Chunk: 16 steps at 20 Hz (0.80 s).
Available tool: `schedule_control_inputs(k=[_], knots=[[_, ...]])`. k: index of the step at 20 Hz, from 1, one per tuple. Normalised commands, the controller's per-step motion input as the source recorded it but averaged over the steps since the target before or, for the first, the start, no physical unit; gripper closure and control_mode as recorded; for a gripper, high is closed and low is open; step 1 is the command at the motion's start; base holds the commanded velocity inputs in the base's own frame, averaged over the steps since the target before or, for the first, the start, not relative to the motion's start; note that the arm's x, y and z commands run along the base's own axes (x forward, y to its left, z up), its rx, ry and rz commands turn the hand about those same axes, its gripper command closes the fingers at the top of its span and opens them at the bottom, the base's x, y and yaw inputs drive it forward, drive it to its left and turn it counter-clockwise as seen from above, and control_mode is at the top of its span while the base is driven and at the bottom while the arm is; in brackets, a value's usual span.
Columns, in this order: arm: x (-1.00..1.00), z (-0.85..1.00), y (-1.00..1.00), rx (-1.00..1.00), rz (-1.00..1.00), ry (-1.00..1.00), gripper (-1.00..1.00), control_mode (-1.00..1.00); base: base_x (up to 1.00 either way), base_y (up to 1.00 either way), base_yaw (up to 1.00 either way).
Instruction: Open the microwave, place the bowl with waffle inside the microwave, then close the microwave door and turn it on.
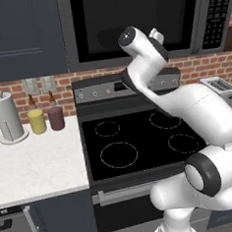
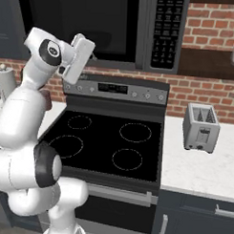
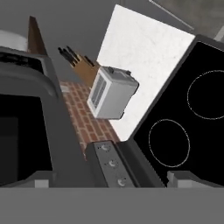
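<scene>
The microwave (image 1: pixel 130 23) hangs above the stove, a dark grey box with a wide black window and a keypad strip (image 2: pixel 165 30) on its right. The microwave door (image 2: pixel 84 17) looks shut. My gripper (image 3: pixel 107 183) is raised in front of the microwave's lower edge, close to the bottom of the window (image 2: pixel 91 54). It is open, its two fingertips (image 3: pixel 175 178) far apart with nothing between them. In the hand view it looks sideways along the microwave's underside towards the toaster. The bowl with waffle is out of view.
A black stove top (image 1: pixel 139 140) with several burner rings lies below, its knob panel (image 2: pixel 115 88) behind it. A silver toaster (image 2: pixel 200 126) stands on the right counter, with a knife block (image 3: pixel 81 65) beyond it. A paper towel holder (image 1: pixel 7 116) and two bottles (image 1: pixel 46 118) stand on the left counter.
</scene>
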Motion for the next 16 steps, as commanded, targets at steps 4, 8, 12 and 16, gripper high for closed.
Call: schedule_control_inputs(k=[4, 8, 12, 16], knots=[[-1.0, 0.31, -0.77, 0.35, 0.31, -0.29, -1.0, -1.0, 0.0, 0.0, 0.0], [-1.0, 0.04, -0.98, 0.39, 0.35, -0.3, -1.0, -1.0, 0.0, 0.0, 0.0], [-0.78, 0.06, -0.99, 0.33, 0.38, -0.39, -1.0, -1.0, 0.0, 0.0, 0.0], [-0.33, 0.64, -0.97, 0.15, 0.45, -0.55, -1.0, -1.0, 0.0, 0.0, 0.0]])
